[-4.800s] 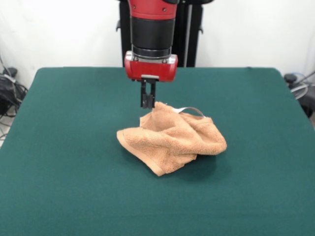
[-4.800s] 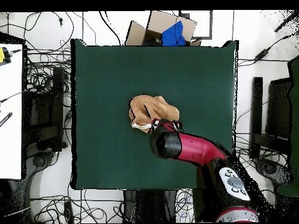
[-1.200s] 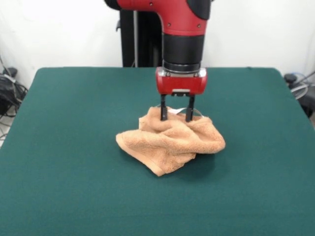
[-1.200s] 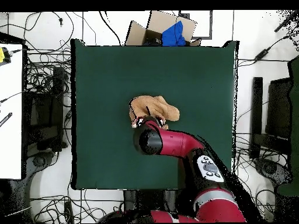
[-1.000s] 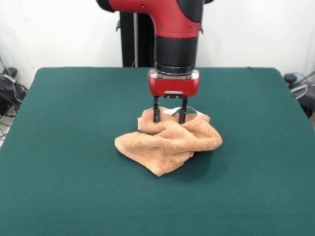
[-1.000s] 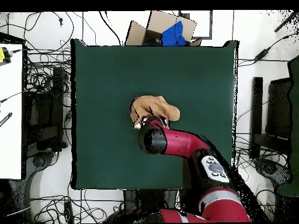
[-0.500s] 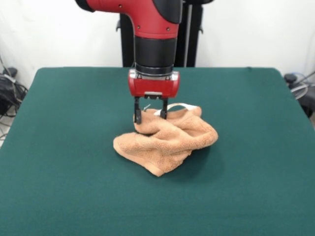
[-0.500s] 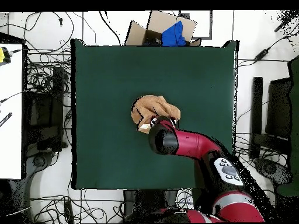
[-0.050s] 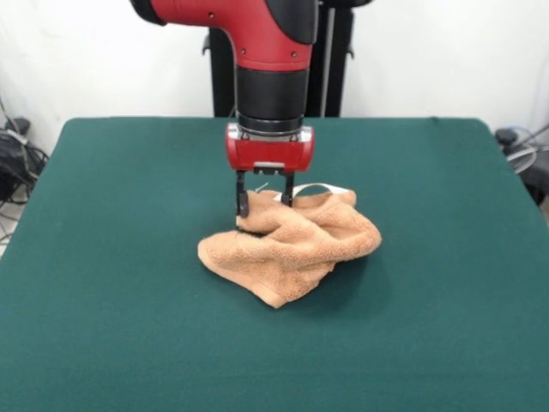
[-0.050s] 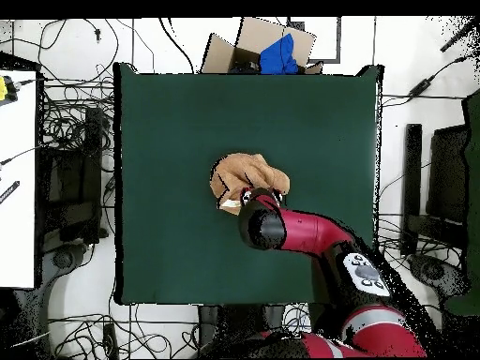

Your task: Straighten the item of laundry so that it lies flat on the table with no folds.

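The red and black arm comes straight down over the middle of the table, its wrist vertical and the gripper pointing at the cloth top. The two dark fingers stand fully apart, about as wide as the red gripper body is narrow, with their tips set down at the far edge of the towel; one tip touches the bunched cloth, but whether any fold is pinched between them cannot be told. In the overhead view the arm's thick black wrist covers part of the gripper and hides that side of the towel.

The towel lies in a crumpled heap near the table's centre (a white tag loop sticks up at its far side), folded over itself with a pointed corner toward the camera in the front view. Bare green cloth surrounds the heap on every side, and all four table edges are well apart from it.
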Controlling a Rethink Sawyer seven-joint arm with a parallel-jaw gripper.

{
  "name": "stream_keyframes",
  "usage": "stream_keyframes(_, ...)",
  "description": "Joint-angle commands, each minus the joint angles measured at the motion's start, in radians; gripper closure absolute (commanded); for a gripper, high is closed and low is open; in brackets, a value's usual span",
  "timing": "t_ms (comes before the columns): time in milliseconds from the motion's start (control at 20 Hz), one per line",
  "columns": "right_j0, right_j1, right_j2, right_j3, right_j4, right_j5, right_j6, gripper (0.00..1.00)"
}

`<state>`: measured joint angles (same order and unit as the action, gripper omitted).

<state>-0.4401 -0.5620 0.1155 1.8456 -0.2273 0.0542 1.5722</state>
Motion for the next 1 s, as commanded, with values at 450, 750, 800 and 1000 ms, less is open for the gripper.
stream_keyframes(450,0.040,0.015,0.057,0.019,-0.029,-0.052,0.142,0.00)
stream_keyframes(750,0.051,0.015,0.040,0.014,-0.032,-0.056,0.141,1.00)
stream_keyframes(800,0.051,0.015,0.039,0.013,-0.034,-0.057,0.140,1.00)
stream_keyframes(1000,0.049,0.013,0.039,0.026,-0.034,-0.054,0.142,1.00)
